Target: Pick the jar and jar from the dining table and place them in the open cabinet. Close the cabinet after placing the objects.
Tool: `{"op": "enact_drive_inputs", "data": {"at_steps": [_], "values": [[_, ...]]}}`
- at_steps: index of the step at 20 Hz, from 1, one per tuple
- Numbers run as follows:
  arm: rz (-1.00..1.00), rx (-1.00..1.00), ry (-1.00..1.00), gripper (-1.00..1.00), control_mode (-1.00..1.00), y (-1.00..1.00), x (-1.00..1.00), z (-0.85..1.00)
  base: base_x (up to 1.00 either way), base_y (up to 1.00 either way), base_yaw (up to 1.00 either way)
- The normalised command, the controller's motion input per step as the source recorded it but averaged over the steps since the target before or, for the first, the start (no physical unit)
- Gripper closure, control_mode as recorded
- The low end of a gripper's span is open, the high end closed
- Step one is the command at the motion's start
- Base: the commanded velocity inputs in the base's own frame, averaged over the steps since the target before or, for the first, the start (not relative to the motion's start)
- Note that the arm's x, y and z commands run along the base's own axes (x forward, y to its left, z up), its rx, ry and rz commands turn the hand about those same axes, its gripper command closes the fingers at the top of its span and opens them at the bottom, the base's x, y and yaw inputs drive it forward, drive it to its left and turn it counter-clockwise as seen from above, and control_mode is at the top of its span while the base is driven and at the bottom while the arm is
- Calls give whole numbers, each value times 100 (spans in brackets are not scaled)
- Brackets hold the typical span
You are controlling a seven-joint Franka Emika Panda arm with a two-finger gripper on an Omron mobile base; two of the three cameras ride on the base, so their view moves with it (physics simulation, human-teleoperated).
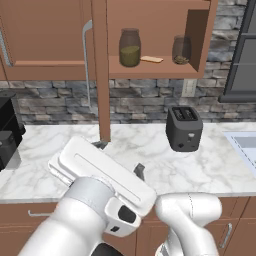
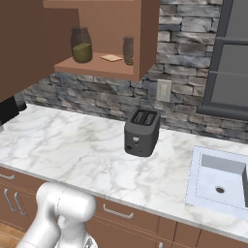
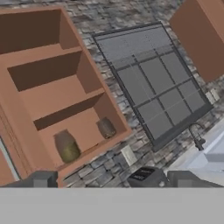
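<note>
A: Jars first. Where are they?

B: Both stand on the bottom shelf of the open cabinet [image 1: 150, 70]. The taller jar [image 1: 130, 48], with olive-green filling, is toward the cabinet's left side; the shorter jar [image 1: 181, 50], with brown bits at its bottom, is toward the right side, close to the cabinet's inner wall.

A: Are they touching?

B: No, they stand apart, both upright. A small flat tan piece [image 1: 151, 59] lies on the shelf between them.

A: And the cabinet door?

B: The door [image 1: 103, 70] stands open, seen edge-on just left of the taller jar and reaching down toward the counter. A long silver bar handle [image 1: 86, 65] runs down beside it.

A: What sits below the cabinet?

B: A white marble counter [image 1: 150, 150] with a dark toaster [image 1: 184, 128] on it, below the cabinet's right half. Past the toaster, further right of the cabinet, is a white sink [image 2: 220, 181]. A stone wall with an outlet [image 2: 163, 90] runs behind, and a dark window [image 2: 227, 58] is right of the cabinet.

A: What about the claw?

B: The gripper [image 3: 109, 179] is spread wide and holds nothing. In the hand view its two dark finger tips [image 3: 43, 179] sit far apart, and the cabinet with both jars shows between and above them, well away from the tips.

A: And the arm?

B: The white arm [image 1: 100, 190] is low in front of the counter, below the cabinet.
</note>
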Motion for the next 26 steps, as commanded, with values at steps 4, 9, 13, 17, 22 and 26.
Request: {"op": "enact_drive_inputs", "data": {"at_steps": [4, 9, 13, 17, 22, 26], "values": [[0, -10, 5, -100, -100, 25, 39, 0, 0, 0, 0], [0, -10, 7, -100, -100, 22, 44, 0, 0, 0, 0], [0, -10, 9, -100, -100, 18, 48, 0, 0, 0, 0], [0, -12, 11, -100, -100, 22, 51, 0, 0, 0, 0], [0, -13, 13, -100, -100, 27, 57, -1, 0, 0, 0], [-1, -14, 13, -100, -100, 32, 58, -1, 0, 0, 0]]}}
